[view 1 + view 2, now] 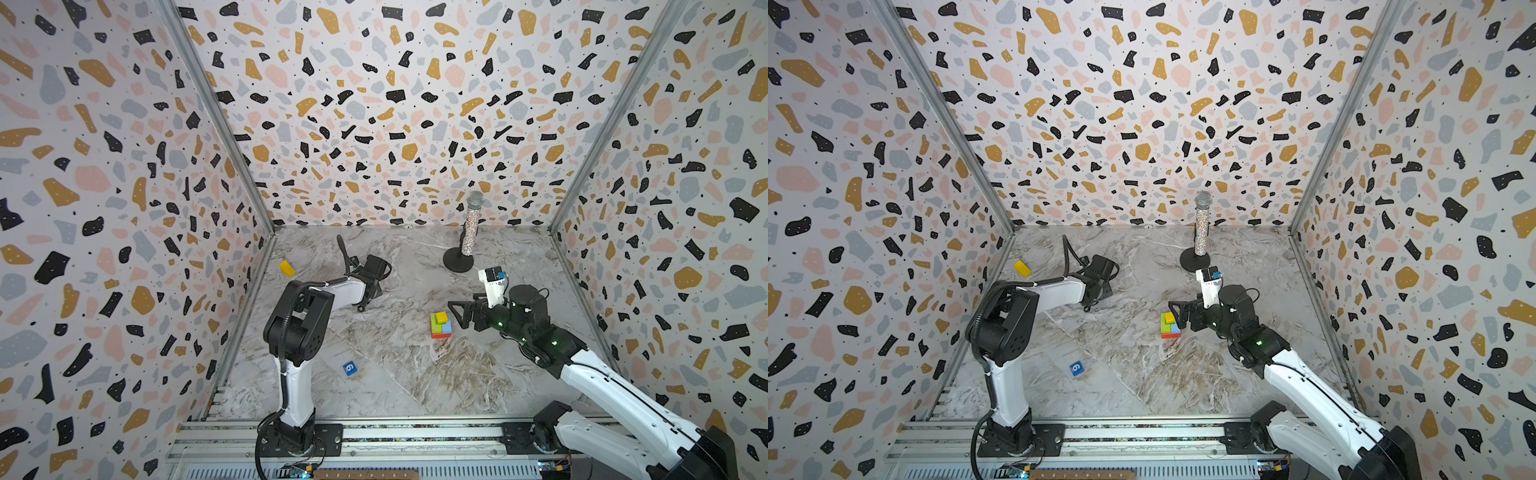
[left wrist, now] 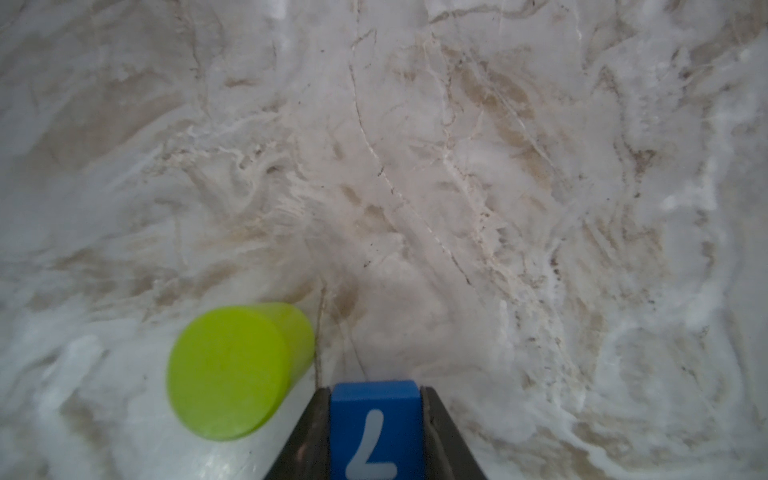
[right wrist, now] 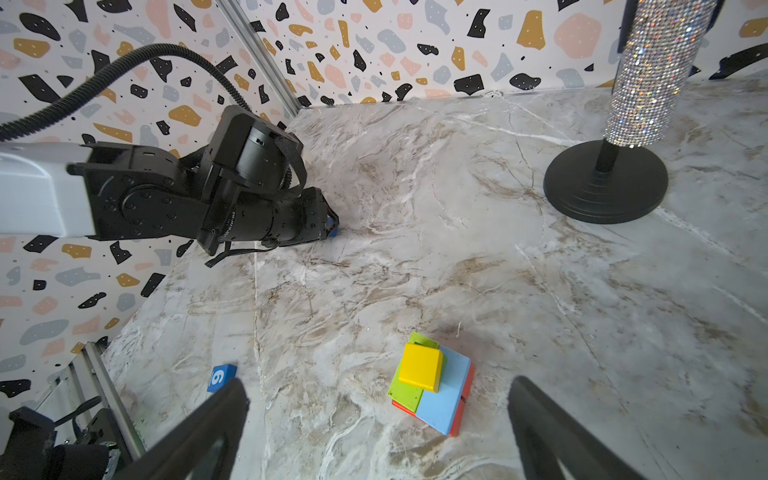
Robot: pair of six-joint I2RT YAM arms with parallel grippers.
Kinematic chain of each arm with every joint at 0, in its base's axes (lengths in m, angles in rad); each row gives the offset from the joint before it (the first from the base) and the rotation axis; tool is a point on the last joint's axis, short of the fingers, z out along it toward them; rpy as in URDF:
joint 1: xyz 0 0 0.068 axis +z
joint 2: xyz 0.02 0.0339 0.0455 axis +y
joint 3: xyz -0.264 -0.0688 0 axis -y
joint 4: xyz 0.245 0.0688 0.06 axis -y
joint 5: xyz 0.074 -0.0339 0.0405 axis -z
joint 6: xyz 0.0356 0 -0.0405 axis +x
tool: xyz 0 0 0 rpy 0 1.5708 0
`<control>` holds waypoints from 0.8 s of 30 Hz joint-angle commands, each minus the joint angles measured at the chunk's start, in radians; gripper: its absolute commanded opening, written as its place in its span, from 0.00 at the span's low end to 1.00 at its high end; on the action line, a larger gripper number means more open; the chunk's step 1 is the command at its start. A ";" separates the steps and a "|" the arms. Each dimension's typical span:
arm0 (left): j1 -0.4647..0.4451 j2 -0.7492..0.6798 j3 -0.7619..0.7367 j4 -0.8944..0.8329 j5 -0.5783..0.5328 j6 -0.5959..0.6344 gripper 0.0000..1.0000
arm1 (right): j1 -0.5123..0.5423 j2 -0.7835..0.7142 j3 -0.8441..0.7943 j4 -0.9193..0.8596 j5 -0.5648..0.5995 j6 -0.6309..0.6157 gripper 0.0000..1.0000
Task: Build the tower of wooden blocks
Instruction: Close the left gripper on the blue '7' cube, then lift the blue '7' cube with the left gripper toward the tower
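My left gripper (image 2: 376, 388) is shut on a dark blue block (image 2: 376, 432) with a white numeral, low over the marble floor. A lime green cylinder (image 2: 237, 370) stands upright just beside it. In the right wrist view that gripper (image 3: 328, 224) points down at the floor with a bit of the blue block showing. The tower (image 1: 440, 325) (image 1: 1170, 325) (image 3: 432, 382) is a short stack: red lowest, light blue and green bricks above, a yellow block on top. My right gripper (image 1: 455, 311) (image 3: 378, 388) hovers beside it, open and empty.
A yellow block (image 1: 286, 268) (image 1: 1022, 268) lies near the left wall. A dark blue block marked 6 (image 1: 350, 368) (image 3: 221, 377) sits at the front left. A glittery microphone (image 1: 471, 228) (image 3: 648, 83) on a round black base stands at the back right.
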 commanded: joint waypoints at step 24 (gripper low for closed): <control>-0.113 -0.220 0.042 -0.203 -0.027 0.128 0.27 | -0.145 0.119 -0.109 0.145 -0.135 0.120 0.99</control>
